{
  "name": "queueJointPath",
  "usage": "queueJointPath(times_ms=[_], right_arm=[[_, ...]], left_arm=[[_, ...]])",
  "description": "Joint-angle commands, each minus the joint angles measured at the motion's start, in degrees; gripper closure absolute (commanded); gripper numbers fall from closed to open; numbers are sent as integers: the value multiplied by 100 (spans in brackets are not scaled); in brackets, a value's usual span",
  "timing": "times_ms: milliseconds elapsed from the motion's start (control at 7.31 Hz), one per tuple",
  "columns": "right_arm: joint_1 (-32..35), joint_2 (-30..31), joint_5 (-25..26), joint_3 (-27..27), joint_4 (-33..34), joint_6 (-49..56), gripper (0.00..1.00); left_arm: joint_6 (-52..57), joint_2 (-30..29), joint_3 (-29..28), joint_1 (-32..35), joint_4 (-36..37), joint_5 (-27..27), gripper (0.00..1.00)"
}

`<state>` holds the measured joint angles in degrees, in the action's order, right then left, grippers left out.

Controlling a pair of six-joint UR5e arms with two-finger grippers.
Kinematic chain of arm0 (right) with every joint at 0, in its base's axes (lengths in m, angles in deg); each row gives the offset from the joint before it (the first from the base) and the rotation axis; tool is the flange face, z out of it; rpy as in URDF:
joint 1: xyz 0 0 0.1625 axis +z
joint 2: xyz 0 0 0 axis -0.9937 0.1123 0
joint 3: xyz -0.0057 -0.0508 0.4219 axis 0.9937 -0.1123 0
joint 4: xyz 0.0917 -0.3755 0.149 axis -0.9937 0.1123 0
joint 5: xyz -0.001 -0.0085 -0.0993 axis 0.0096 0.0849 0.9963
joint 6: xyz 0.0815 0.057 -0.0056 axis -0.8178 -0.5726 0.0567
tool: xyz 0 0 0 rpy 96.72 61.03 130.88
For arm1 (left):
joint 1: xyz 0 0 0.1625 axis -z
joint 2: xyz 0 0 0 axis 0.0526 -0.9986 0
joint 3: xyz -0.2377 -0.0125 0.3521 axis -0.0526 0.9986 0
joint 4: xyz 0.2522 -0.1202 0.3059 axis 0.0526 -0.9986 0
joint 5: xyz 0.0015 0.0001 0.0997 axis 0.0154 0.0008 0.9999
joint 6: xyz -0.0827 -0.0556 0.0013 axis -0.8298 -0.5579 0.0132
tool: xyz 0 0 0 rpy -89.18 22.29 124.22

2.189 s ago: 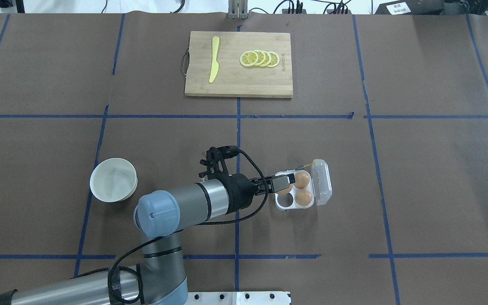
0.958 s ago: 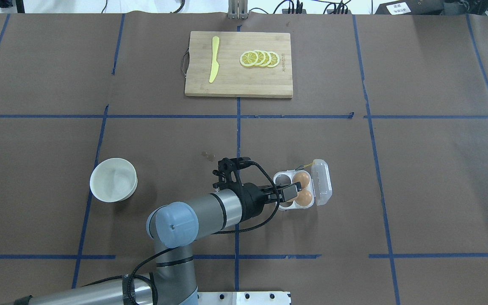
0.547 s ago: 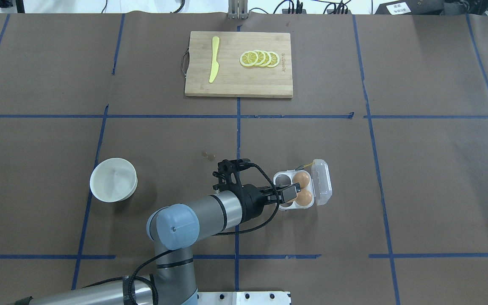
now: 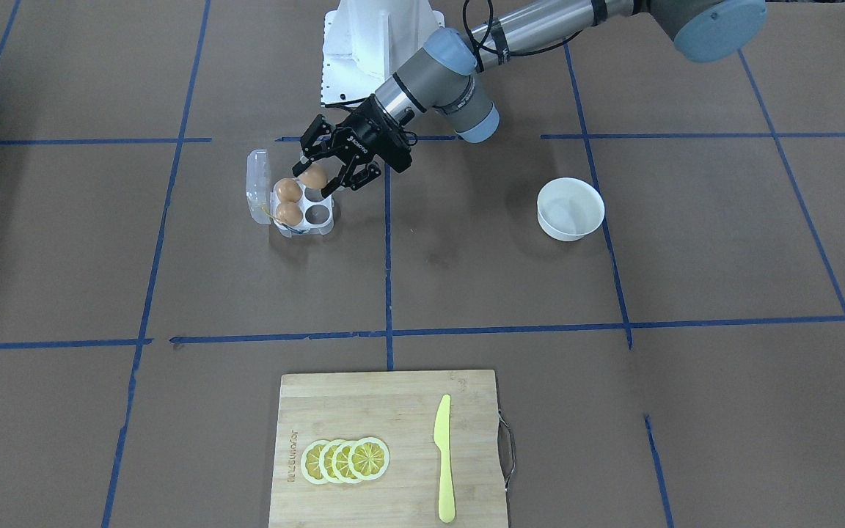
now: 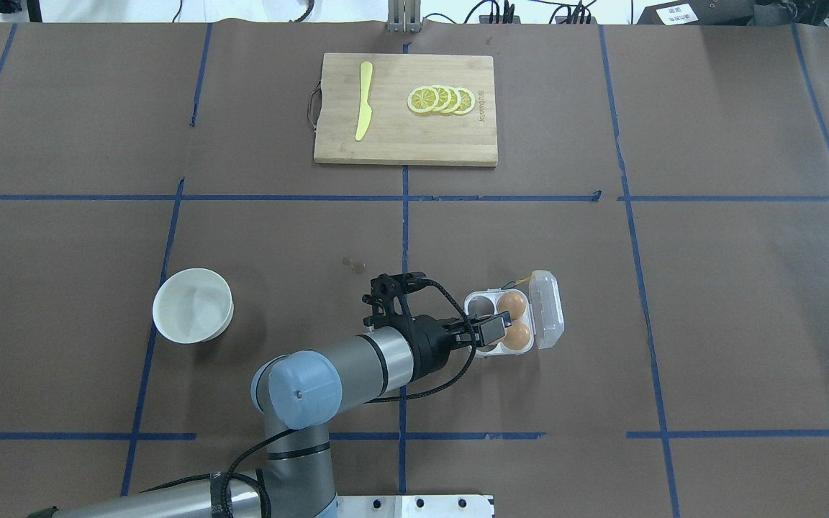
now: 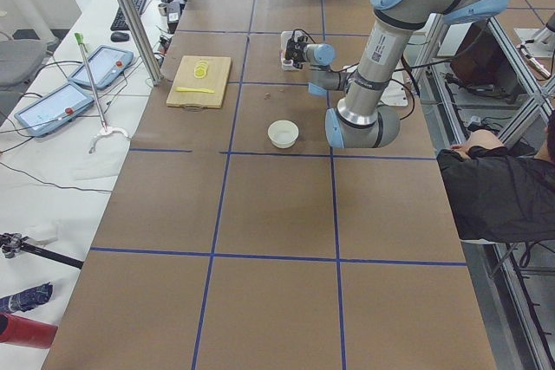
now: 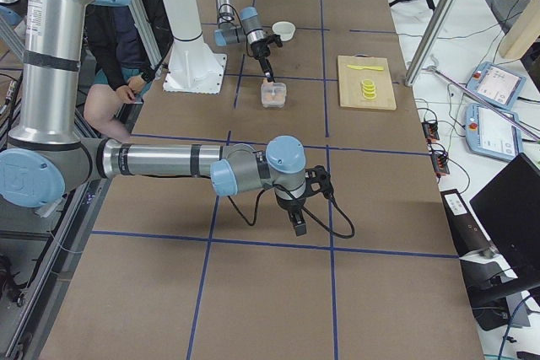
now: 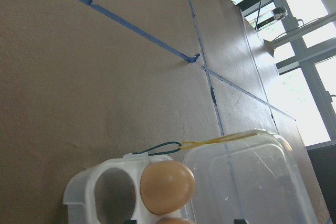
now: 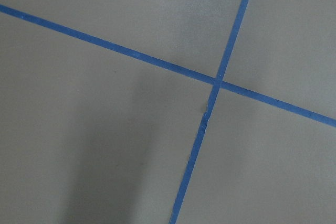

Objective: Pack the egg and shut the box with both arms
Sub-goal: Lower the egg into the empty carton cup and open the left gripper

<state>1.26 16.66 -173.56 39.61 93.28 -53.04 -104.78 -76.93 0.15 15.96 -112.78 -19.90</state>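
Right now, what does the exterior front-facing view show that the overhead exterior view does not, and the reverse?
Only front-facing: the egg between the left gripper's fingers, just over the box. Only overhead: cables beyond the table's far edge; there the gripper hides that egg. Both: two eggs seated in the box, two cups empty, its lid open, the white bowl, the cutting board.
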Motion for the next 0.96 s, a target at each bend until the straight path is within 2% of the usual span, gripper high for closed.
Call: queueJointPath(times_ms=[0,274,821], right_arm=[[0,0,9,0,0,0,0],[0,0,0,0,0,0,0],[0,0,9,0,0,0,0]], left_arm=[[-423,-45,8,-11,-6,104,65],[-777,-55,8,-38,3,113,64],[-787,-46,8,-47,20,105,45]])
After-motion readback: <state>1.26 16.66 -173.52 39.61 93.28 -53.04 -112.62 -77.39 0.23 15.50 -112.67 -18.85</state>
